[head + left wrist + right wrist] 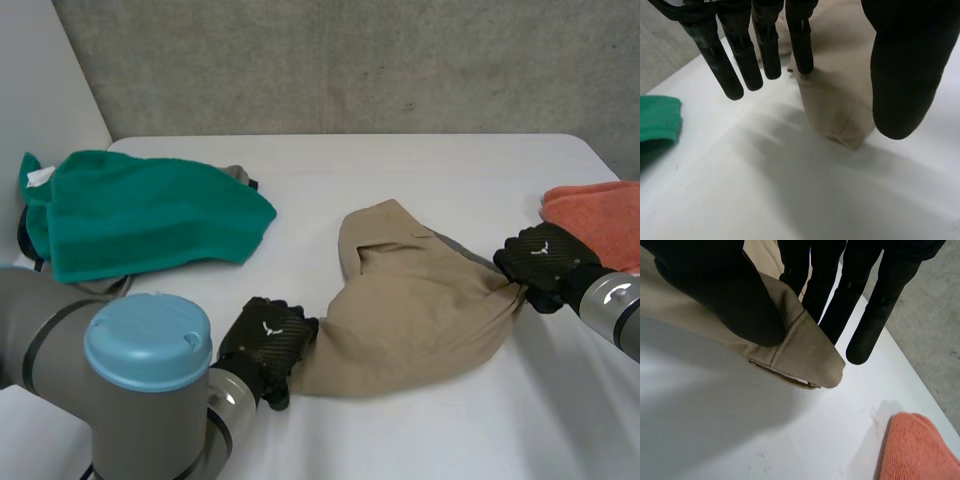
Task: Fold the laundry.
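Observation:
A tan garment (420, 310) lies crumpled across the middle of the white table (400, 170). My left hand (265, 345) is at the garment's near left corner. In the left wrist view its fingers (722, 60) are straight and the thumb stands apart. The tan corner (840, 110) rests on the table between them, and one fingertip touches it. My right hand (545, 262) is at the garment's right end. There the thumb (735, 295) pinches a hemmed edge (805, 352) against the fingers and holds it just off the table.
A green towel (140, 215) is heaped at the back left, over a darker item. An orange towel (600, 220) lies at the right edge, close behind my right hand and also beside it (915, 450). A grey wall stands behind the table.

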